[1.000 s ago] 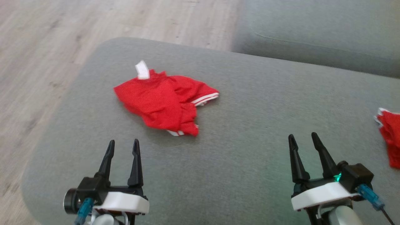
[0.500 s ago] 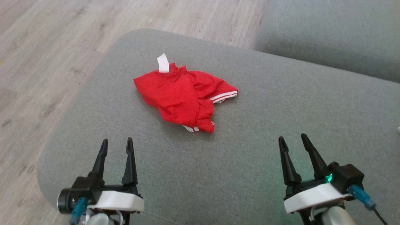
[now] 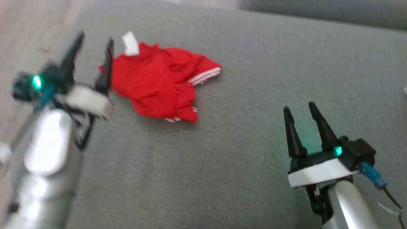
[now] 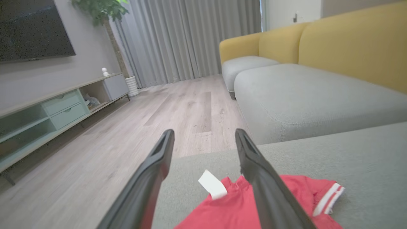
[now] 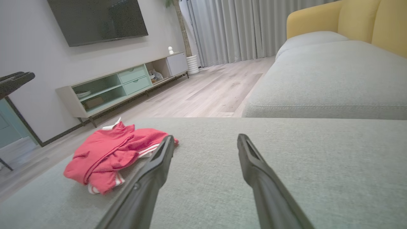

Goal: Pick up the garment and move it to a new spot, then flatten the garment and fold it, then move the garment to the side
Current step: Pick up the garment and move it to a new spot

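On the grey sofa cushion [image 3: 254, 152] the red garment [image 3: 162, 84] lies crumpled near the left edge, with much bare fabric to its right. The left tool [image 3: 95, 36] hangs released over the garment's left border, and the right tool [image 3: 299, 107] is released well to its right. The left wrist view shows wooden floor [image 4: 95, 159] beyond the garment.
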